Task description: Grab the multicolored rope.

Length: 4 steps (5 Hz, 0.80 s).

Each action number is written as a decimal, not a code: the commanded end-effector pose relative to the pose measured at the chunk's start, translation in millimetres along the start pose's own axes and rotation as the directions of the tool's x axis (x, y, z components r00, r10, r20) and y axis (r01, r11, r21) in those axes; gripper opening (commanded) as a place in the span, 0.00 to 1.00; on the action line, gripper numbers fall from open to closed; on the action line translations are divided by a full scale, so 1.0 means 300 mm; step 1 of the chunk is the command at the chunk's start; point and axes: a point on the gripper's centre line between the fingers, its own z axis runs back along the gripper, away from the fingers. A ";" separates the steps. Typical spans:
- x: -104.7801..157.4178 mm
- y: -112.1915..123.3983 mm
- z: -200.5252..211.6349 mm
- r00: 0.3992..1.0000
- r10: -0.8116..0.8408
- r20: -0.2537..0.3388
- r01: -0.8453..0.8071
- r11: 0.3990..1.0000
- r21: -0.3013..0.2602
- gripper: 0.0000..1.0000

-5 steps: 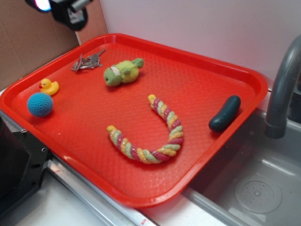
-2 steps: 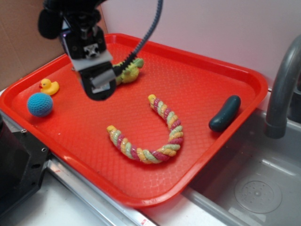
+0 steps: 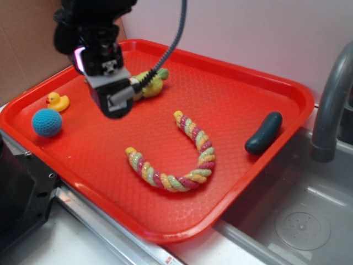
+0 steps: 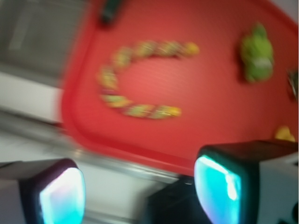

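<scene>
The approach is in hand: the black gripper (image 3: 113,102) hangs above the red plastic tray (image 3: 259,77), fingers apart and empty. The twisted pastel multicolored rope (image 3: 182,157) lies curled at its four o'clock; next it must travel there and descend.

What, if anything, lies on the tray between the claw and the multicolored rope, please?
Nothing: in the exterior view only bare red tray separates the claw from the multicolored rope. The blurred wrist view agrees.
</scene>
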 end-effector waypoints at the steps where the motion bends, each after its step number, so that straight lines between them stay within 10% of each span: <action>1: 0.072 -0.170 -0.040 0.998 -0.063 -0.025 0.062 0.997 -0.048 1.00; 4: 0.145 -0.222 -0.175 0.984 -0.178 0.008 0.178 0.983 -0.042 1.00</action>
